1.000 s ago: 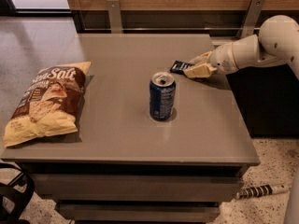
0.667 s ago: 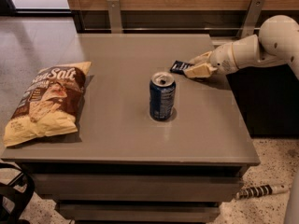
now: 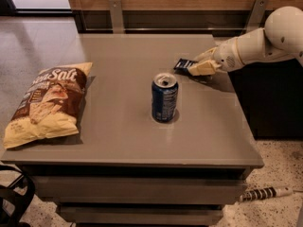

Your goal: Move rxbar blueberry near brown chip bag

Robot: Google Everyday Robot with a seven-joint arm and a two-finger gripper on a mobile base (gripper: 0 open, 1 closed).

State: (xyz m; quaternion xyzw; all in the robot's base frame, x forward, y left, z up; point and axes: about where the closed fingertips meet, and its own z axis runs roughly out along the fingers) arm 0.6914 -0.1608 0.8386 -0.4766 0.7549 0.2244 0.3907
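Observation:
The rxbar blueberry (image 3: 183, 64) is a small dark navy wrapper with white lettering, at the back right of the grey table (image 3: 123, 126). My gripper (image 3: 196, 66) reaches in from the right and is shut on the bar's right end, with one finger behind it and one in front of it. The bar sits tilted, just above or on the tabletop; I cannot tell which. The brown chip bag (image 3: 47, 103) with "Salt" lettering lies flat at the table's left edge, far from the bar.
An upright blue soda can (image 3: 164, 97), opened, stands mid-table between the bar and the bag. A wooden wall with metal brackets (image 3: 115, 14) runs behind the table. A striped cable (image 3: 265, 193) lies on the floor at the right.

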